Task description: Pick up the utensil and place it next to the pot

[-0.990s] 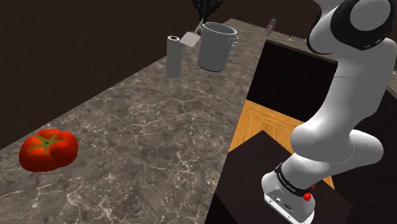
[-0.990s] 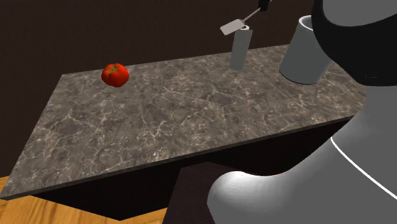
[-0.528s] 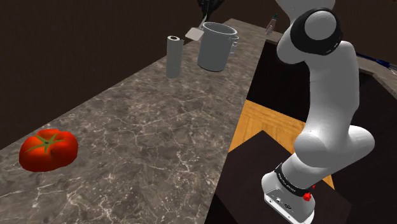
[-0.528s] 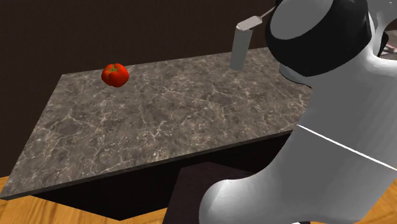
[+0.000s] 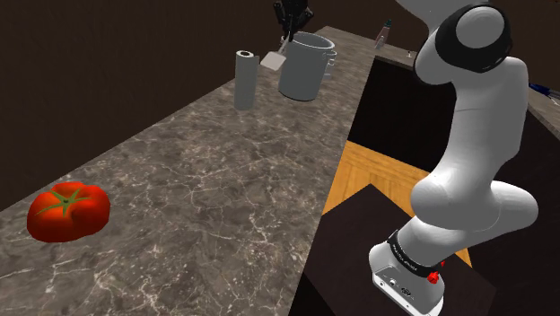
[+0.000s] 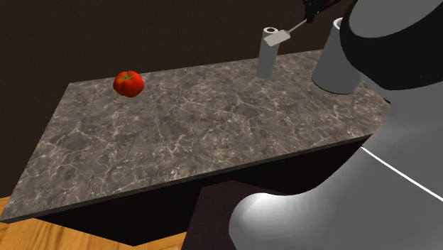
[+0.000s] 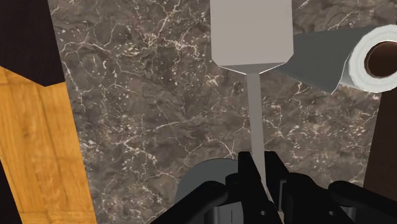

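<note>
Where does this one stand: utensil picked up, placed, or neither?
Done: the pickup; the gripper is shut on the spatula, its blade clear of the counter. In hand: the spatula hangs between the grey roll and the pot in the shoulder view. Left: setting it down beside the pot and letting go.

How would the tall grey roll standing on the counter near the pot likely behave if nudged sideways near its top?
It would probably tip easily: the roll stands upright, tall and narrow, on the counter. Once down it would likely roll away, since it is round. Its hollow core, seen in the wrist view, suggests it is light for its size.
</note>
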Robot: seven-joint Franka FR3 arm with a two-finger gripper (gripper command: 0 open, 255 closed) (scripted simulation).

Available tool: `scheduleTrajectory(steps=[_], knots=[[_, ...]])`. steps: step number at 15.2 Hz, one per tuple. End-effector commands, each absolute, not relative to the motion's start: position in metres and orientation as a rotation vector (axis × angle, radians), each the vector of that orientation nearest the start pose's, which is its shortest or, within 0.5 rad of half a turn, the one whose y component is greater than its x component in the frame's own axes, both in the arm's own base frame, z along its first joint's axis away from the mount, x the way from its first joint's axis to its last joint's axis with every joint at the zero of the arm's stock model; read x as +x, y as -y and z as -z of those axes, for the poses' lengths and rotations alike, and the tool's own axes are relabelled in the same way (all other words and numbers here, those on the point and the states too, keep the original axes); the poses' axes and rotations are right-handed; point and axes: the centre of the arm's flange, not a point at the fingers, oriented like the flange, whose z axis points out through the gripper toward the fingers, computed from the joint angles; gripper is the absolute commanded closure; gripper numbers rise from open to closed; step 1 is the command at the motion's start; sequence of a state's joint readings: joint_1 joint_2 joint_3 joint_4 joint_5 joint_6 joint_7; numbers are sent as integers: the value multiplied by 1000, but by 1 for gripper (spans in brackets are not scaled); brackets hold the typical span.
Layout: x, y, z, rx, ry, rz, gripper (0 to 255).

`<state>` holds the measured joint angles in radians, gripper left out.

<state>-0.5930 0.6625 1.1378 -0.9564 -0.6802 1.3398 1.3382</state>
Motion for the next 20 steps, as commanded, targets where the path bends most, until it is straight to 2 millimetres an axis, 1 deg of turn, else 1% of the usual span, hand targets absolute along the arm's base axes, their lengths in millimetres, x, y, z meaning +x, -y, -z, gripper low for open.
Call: scheduleTrajectory(steps=[1, 20], knots=[[669, -7, -603, -2725, -1627, 91, 255], [669, -7, -502, -2725, -1627, 91, 255]])
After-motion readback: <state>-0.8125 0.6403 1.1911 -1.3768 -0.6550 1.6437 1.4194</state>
